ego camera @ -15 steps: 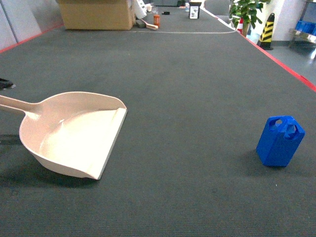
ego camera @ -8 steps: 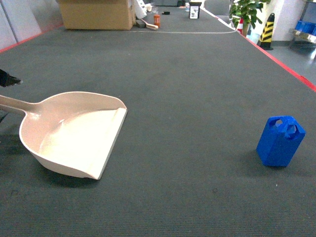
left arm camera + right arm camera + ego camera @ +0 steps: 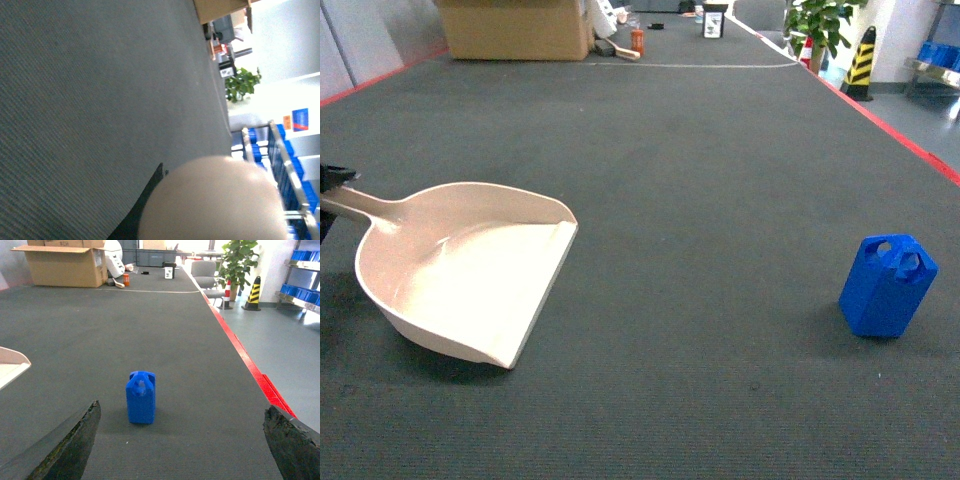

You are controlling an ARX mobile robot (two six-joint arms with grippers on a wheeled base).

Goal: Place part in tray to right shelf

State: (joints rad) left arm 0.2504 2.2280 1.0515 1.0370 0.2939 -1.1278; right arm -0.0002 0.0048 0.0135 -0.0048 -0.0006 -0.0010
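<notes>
Here, the small bright-blue plastic part stood upright on the dark grey carpeted table top at the near right, well apart from the large beige dustpan-shaped tray at the near left. The left hand was at the tray's handle; whether it pinched, I could not tell. The right hand was spread wide, the part well ahead of its fingers, untouched.

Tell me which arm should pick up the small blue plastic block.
Right. The right gripper is open, facing the small blue plastic block; the left gripper is at the beige dustpan-shaped tray's handle.
</notes>
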